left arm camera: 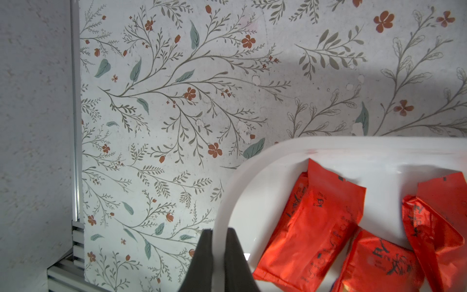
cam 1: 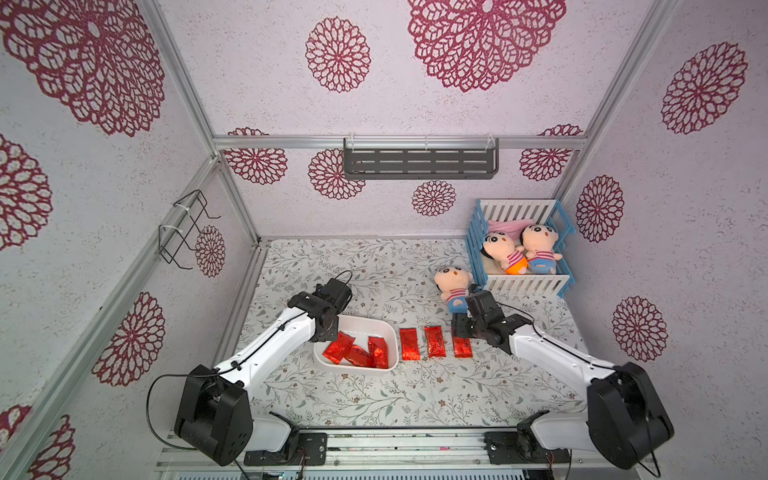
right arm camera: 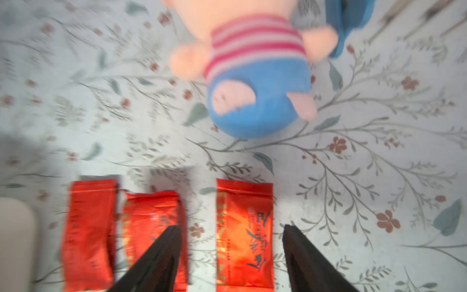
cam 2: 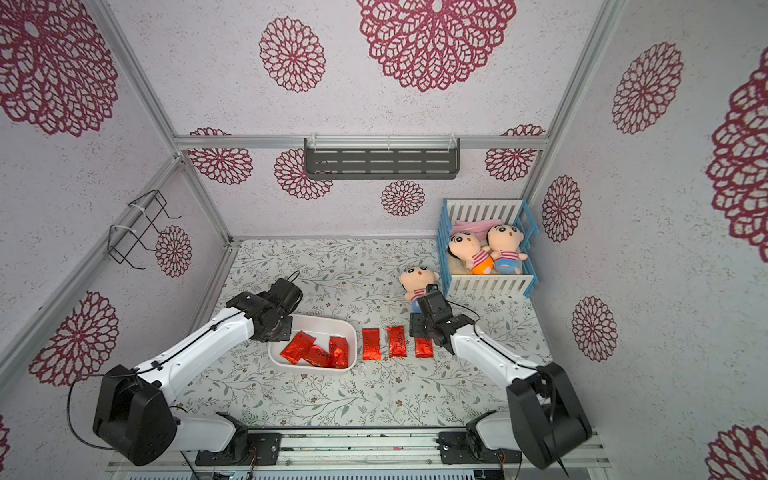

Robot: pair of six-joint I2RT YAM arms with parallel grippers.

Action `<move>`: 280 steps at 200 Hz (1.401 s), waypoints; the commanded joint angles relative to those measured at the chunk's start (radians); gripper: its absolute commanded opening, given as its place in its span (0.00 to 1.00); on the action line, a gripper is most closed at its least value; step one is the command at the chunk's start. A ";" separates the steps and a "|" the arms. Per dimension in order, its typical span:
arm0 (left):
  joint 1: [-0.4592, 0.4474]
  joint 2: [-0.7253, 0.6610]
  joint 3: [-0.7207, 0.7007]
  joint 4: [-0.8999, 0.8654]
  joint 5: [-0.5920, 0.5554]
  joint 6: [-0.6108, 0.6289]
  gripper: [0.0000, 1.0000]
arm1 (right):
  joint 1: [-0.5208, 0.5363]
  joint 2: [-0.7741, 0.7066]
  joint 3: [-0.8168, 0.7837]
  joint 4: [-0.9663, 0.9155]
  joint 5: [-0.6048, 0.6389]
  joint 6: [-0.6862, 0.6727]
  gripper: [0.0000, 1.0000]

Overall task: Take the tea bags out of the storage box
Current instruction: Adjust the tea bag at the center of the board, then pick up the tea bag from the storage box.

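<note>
The white storage box [cam 1: 358, 371] [cam 2: 308, 370] stands left of the table's middle with three red foil tea bags [cam 1: 338, 347] [left arm camera: 310, 222] lying loosely inside. My left gripper [cam 1: 327, 333] [left arm camera: 219, 231] is shut on the box's rim [left arm camera: 252, 161] at its left end. Three more tea bags lie flat in a row on the cloth just right of the box [cam 1: 408, 343] [cam 1: 434, 341] [cam 1: 461, 348]. My right gripper [cam 1: 460, 332] [right arm camera: 231, 226] hangs open over the rightmost one [right arm camera: 243, 227], a finger on each side and apart from it.
A plush doll [cam 1: 453, 286] [right arm camera: 252, 75] lies just behind my right gripper. Behind it, at the back right corner, stands a blue-and-white crib [cam 1: 521, 284] holding two more dolls. On the back wall is a grey shelf [cam 1: 419, 164], and on the left wall a wire rack [cam 1: 185, 228].
</note>
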 commanded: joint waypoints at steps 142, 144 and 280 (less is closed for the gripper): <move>0.004 -0.104 -0.016 0.027 -0.082 0.022 0.00 | 0.456 0.512 0.364 0.574 -0.489 -0.047 0.52; 0.005 -0.103 -0.016 0.028 -0.081 0.022 0.00 | 0.457 0.520 0.371 0.574 -0.491 -0.049 0.52; 0.005 -0.083 -0.009 0.020 -0.057 0.026 0.00 | 0.513 0.839 0.673 0.425 -0.558 -0.139 0.52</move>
